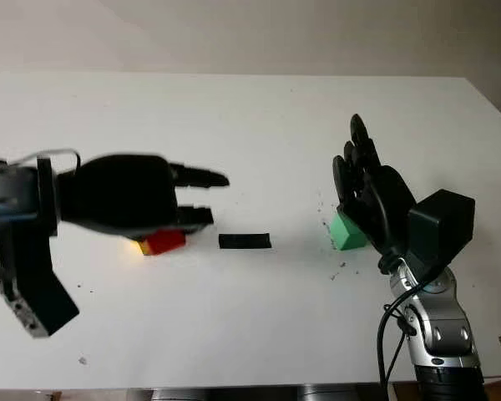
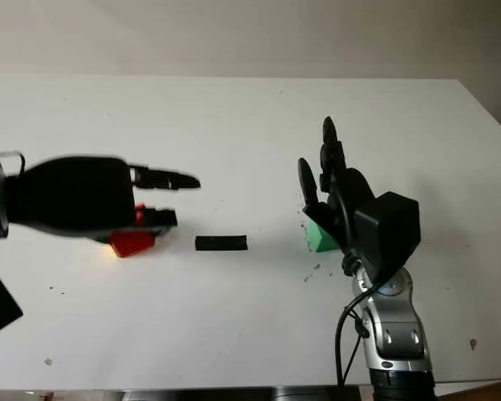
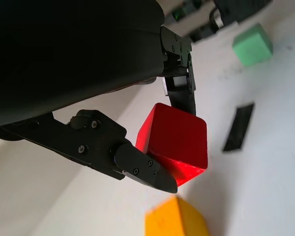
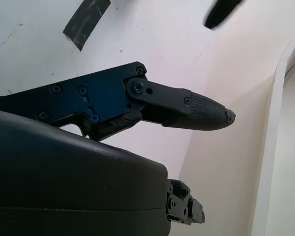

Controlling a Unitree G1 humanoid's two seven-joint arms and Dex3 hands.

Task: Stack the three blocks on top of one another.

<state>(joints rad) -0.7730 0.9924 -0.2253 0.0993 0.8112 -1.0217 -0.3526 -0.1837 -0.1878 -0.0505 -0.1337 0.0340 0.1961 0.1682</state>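
- Left hand (image 1: 188,196) is over the left part of the white table (image 1: 250,117). It's pinching the red block (image 3: 174,142) w/ its fingers (image 3: 137,169), one on each side.
- Yellow block (image 3: 177,221) sits on the table right under the red one. They look v. close, but I can't tell if they touch.
- Green block (image 1: 346,231) is on the table, far off to the right, just beside the right hand (image 1: 363,180). That hand is open, holds nothing.
- A black strip of tape (image 1: 245,241) lies between the two sides.
- Step, I think: moving red away from yellow.
- Next: bring red down beside the tape, lower it, let go slow. Then green goes on top.
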